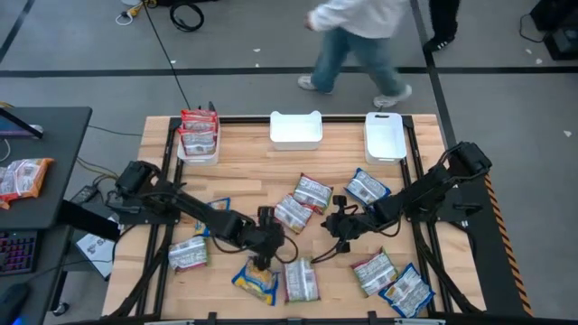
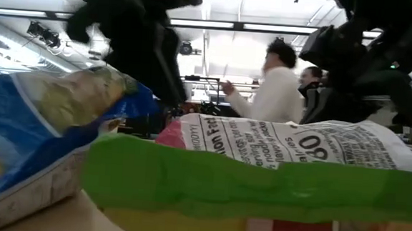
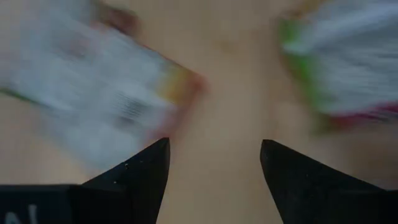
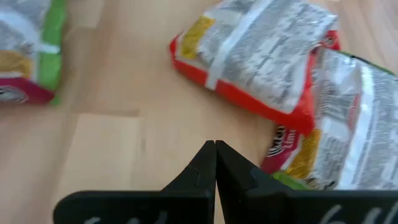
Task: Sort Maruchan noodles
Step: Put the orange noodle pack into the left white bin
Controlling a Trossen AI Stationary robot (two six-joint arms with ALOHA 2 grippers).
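**Ramen packets scattered, one bin filled at the upper left**

In the high view, the table (image 1: 244, 171) is seen with three white bins along its upper edge. The left bin (image 1: 198, 155) holds red-orange packets (image 1: 199, 129); the middle bin (image 1: 295, 130) and the right bin (image 1: 385, 135) are shown without packets.

The remaining Maruchan noodles are spread over the lower half of the frame. A silvery pair (image 1: 303, 202) lies at the centre, another packet (image 1: 367, 188) just to its right. A silvery packet (image 1: 189, 255) is found at the lower left, a blue-yellow packet (image 1: 255, 282) at bottom centre, near a silvery one (image 1: 301, 280) beside it. Two more packets (image 1: 388, 278) lie at the lower right.

The left gripper (image 1: 263, 263) is held just above the blue-yellow packet; in its wrist view the fingers (image 3: 146, 171) are seen spread apart over bare wood, with nothing between them. The right gripper (image 1: 330, 227) is placed at centre, near the silvery pair; its fingers (image 4: 202, 174) are pressed together and nothing is gripped.

A person (image 1: 361, 41) is seen on the floor beyond the table's upper edge.
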